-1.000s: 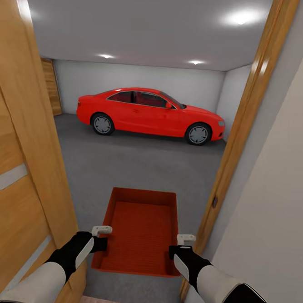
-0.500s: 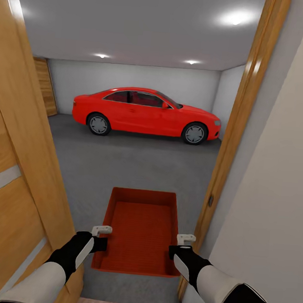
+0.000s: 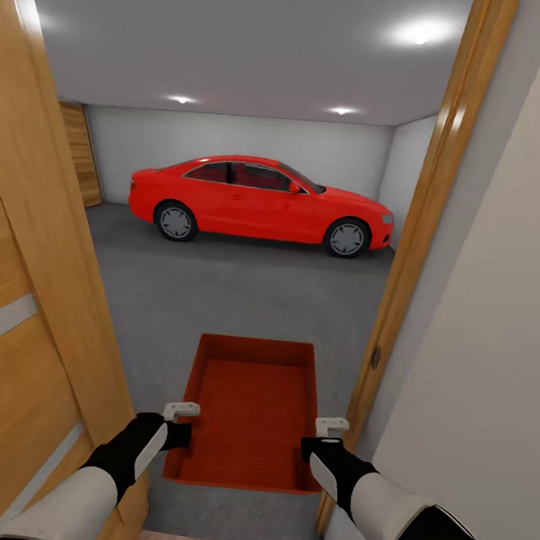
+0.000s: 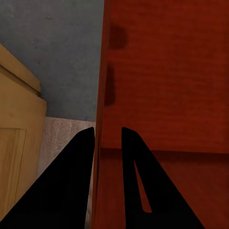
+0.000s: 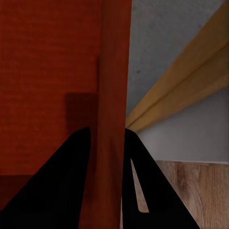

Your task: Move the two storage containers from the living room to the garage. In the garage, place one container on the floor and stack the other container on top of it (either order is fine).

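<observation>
I hold one orange-red storage container (image 3: 249, 414) level in front of me, in the doorway to the garage. My left gripper (image 3: 179, 435) is shut on its left wall (image 4: 102, 95), one finger on each side. On the opposite wall (image 5: 114, 95) my right gripper (image 3: 314, 449) is shut the same way. The bin is open-topped and holds nothing. Beneath and ahead of it lies the dark grey concrete floor (image 3: 244, 292) of the garage. Light wood planks (image 5: 191, 191) show under my right arm.
An open wooden door (image 3: 33, 284) stands close on my left and the wooden door frame (image 3: 423, 233) close on my right, with a pale wall (image 3: 490, 360) beside it. A red car (image 3: 259, 202) is parked across the far end. Open concrete lies between.
From one second ago to half a second ago the view shifted slightly, so the camera moved a little. Since then nothing has changed. Both grippers keep the same hold on the container.
</observation>
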You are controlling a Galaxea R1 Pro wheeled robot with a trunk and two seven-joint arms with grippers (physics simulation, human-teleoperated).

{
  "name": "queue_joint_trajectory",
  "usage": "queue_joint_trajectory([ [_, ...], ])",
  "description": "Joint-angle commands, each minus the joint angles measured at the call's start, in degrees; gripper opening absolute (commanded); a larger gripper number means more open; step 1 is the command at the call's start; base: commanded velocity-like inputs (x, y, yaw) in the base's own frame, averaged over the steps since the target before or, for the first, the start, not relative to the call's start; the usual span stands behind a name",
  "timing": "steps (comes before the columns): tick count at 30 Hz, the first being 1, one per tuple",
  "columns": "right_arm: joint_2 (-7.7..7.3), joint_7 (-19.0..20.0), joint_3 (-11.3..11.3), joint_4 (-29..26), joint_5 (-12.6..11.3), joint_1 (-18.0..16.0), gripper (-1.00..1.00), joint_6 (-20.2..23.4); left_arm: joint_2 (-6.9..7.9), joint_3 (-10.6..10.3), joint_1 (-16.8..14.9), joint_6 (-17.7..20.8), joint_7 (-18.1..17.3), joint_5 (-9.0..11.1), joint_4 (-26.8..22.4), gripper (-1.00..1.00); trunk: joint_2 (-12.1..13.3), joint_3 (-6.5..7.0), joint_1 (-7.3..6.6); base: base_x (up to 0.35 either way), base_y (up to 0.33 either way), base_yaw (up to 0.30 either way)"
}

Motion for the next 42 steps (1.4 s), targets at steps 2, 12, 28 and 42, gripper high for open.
queue_joint_trajectory([
  [2, -0.03, -0.5, 0.9, 0.1, 0.0, -0.1, -1.0, 0.4, 0.03, 0.1, 0.0, 0.4, 0.8, -2.2, -0.2, -1.0, -0.1, -0.13, 0.04, 0.0, 0.0, 0.0],
  [12, -0.03, -0.5, 0.9, 0.1, 0.0, -0.1, -1.0, 0.4, 0.03, 0.1, -0.1, 0.4, 0.8, -2.2, -0.2, -1.0, -0.1, -0.13, 0.04, 0.048, 0.057, 0.0],
  [28, -0.03, -0.5, 0.9, 0.1, 0.0, 0.0, -1.0, 0.4, 0.03, 0.1, -0.1, 0.4, 0.8, -2.2, -0.2, -1.0, -0.1, -0.13, 0.04, 0.073, 0.11, 0.0],
  [42, 0.03, -0.5, 0.9, 0.1, 0.0, -0.1, -1.0, 0.4, 0.03, 0.1, 0.0, 0.4, 0.8, -2.3, -0.2, -1.0, -0.1, -0.13, 0.04, 0.029, 0.029, -0.112],
])
